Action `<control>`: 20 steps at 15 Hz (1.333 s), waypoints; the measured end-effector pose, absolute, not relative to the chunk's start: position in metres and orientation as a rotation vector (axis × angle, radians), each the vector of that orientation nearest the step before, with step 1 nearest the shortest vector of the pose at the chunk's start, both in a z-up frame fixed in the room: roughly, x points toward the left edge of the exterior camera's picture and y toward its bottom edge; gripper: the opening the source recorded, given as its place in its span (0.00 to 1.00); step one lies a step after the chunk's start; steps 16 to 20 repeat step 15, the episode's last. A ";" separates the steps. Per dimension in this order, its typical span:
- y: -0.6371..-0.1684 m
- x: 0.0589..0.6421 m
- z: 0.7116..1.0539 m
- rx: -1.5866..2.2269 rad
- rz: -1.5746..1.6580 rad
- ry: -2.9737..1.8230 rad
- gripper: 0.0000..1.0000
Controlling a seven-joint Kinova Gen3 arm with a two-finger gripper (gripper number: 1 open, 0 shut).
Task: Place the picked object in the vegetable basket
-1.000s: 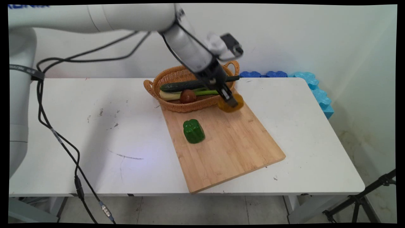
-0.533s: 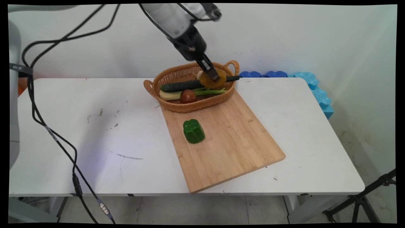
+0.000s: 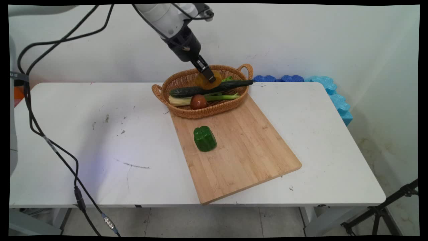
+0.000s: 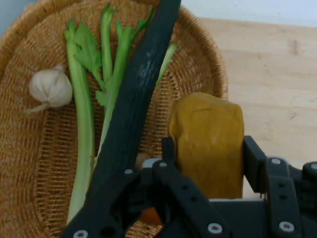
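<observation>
yellow bell pepper [image 4: 208, 144] is pinched in the gripper [image 4: 208, 163], hanging over the wicker basket [image 3: 187, 112] just above the cucumber [image 3: 187, 90].

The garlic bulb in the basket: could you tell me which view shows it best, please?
The hand view: the garlic bulb lies unobstructed in the basket, beside the celery. In the main view I cannot make it out; the gripper and yellow pepper cover that area.

White arm [image 3: 160, 13] with a black wrist, black cables [image 3: 40, 130] trailing; black gripper [image 4: 210, 148], its linkage studded with silver screws.
</observation>
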State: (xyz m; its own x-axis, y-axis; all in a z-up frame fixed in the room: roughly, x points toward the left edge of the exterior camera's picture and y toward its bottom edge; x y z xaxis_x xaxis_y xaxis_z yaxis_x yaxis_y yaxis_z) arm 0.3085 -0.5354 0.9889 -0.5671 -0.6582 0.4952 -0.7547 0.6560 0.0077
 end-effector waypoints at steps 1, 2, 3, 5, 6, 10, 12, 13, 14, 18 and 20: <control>-0.536 0.310 0.983 1.103 0.279 -2.412 0.00; -0.536 0.311 0.979 1.102 0.276 -2.411 0.00; -0.537 0.311 0.973 1.099 0.270 -2.410 0.00; -0.538 0.312 0.964 1.093 0.263 -2.408 0.00; -0.539 0.311 0.959 1.088 0.262 -2.407 0.00; -0.543 0.311 0.944 1.073 0.278 -2.400 0.00; -0.545 0.311 0.941 1.068 0.288 -2.394 1.00; -0.546 0.311 0.939 1.064 0.292 -2.390 1.00; -0.546 0.310 0.939 1.059 0.295 -2.384 1.00; -0.547 0.308 0.940 1.054 0.297 -2.377 1.00; -0.547 0.308 0.940 1.054 0.297 -2.377 1.00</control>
